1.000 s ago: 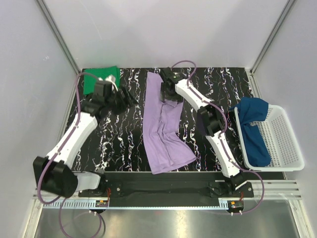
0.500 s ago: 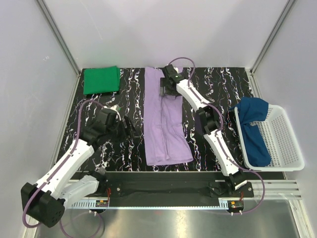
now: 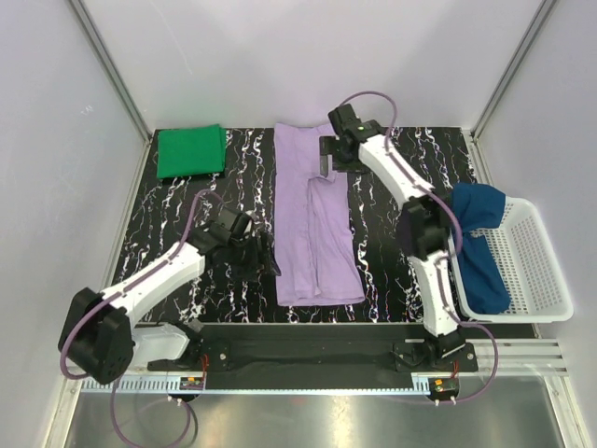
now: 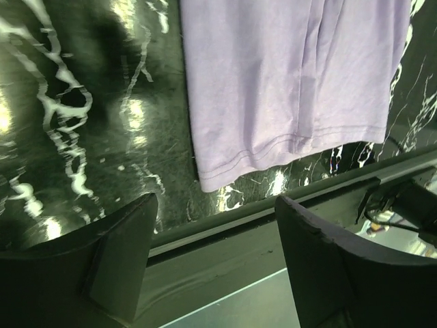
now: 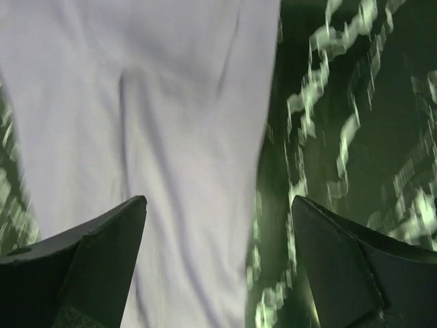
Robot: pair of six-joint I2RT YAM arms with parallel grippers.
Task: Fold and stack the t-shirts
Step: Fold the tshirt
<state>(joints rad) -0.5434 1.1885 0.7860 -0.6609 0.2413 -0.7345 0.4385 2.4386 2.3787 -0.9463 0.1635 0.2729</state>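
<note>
The lavender t-shirt lies flat on the black marbled table as a long strip folded lengthwise, running from the back edge to the front. Its hem fills the top of the left wrist view. My left gripper hovers open beside the hem's near-left corner, nothing between its fingers. My right gripper hangs open above the strip's far right edge, holding nothing. A folded green t-shirt sits at the back left. The dark blue t-shirt lies crumpled in the basket.
A white mesh basket stands off the table's right edge, with the blue shirt draped over its left rim. The metal front rail runs just below the left gripper. White walls enclose the table on three sides.
The left arm swung from beside the lavender shirt's left edge down to the lavender hem near the front. The right gripper opened wider and rose; the lavender shirt now lies straight.
</note>
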